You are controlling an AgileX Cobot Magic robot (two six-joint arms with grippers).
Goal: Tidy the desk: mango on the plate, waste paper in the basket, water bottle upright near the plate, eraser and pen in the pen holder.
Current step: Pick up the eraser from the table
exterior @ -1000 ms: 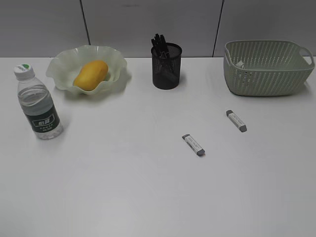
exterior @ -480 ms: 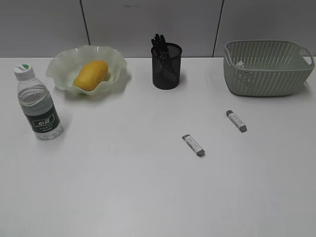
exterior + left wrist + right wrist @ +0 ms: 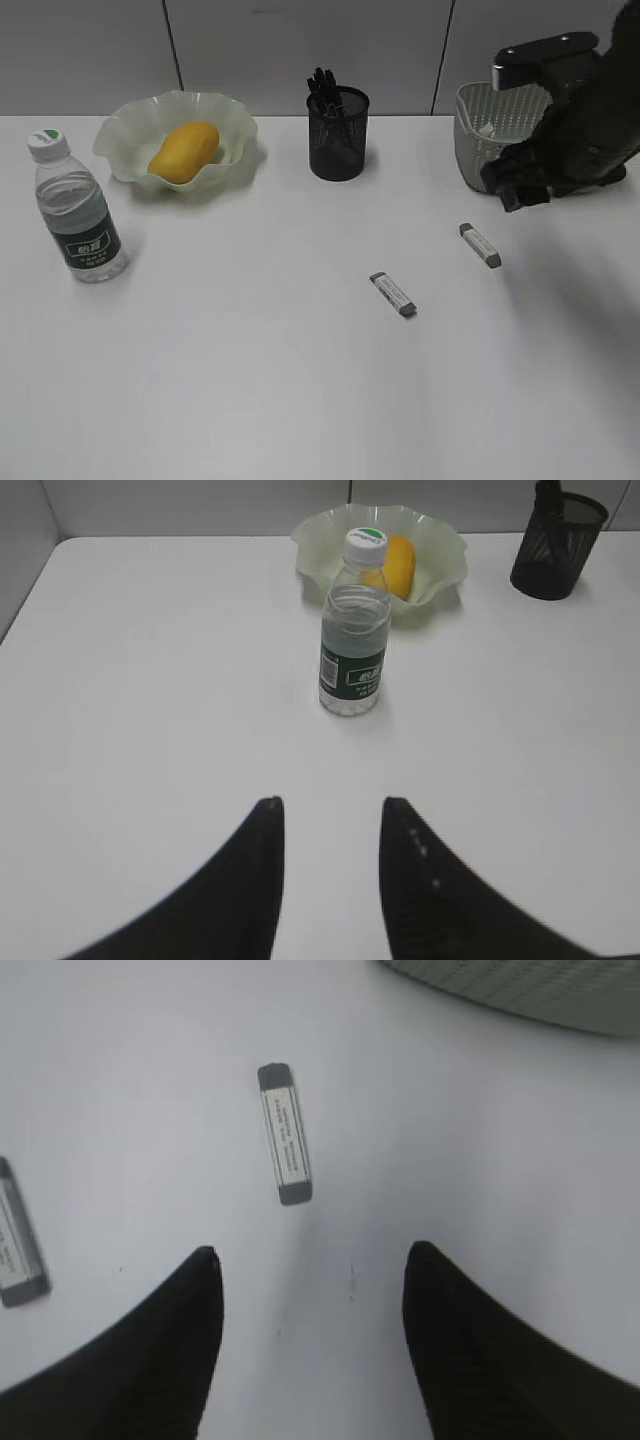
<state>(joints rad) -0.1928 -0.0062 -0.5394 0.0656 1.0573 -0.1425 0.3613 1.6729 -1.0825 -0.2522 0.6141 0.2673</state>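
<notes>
The mango (image 3: pixel 184 152) lies in the plate (image 3: pixel 235 122) at the back left. The water bottle (image 3: pixel 80 215) stands upright left of the plate and also shows in the left wrist view (image 3: pixel 354 650). The pen holder (image 3: pixel 338 140) holds dark pens. Two grey-ended erasers lie on the desk (image 3: pixel 250 350), one (image 3: pixel 480 245) right, one (image 3: pixel 393 294) nearer the middle. A white wad of waste paper (image 3: pixel 484 129) shows inside the basket (image 3: pixel 472 150). My right gripper (image 3: pixel 312 1252) is open and empty, hovering just short of the right eraser (image 3: pixel 285 1135). My left gripper (image 3: pixel 332 805) is open and empty, short of the bottle.
My right arm (image 3: pixel 570 130) hides much of the basket in the exterior view. The second eraser (image 3: pixel 15 1250) sits at the left edge of the right wrist view, the basket's wall (image 3: pixel 520 990) at the top. A grey panelled wall runs behind the desk.
My right arm has come into the exterior view from the right and now hangs over the desk in front of the basket, above the right eraser. Nothing else has moved.
</notes>
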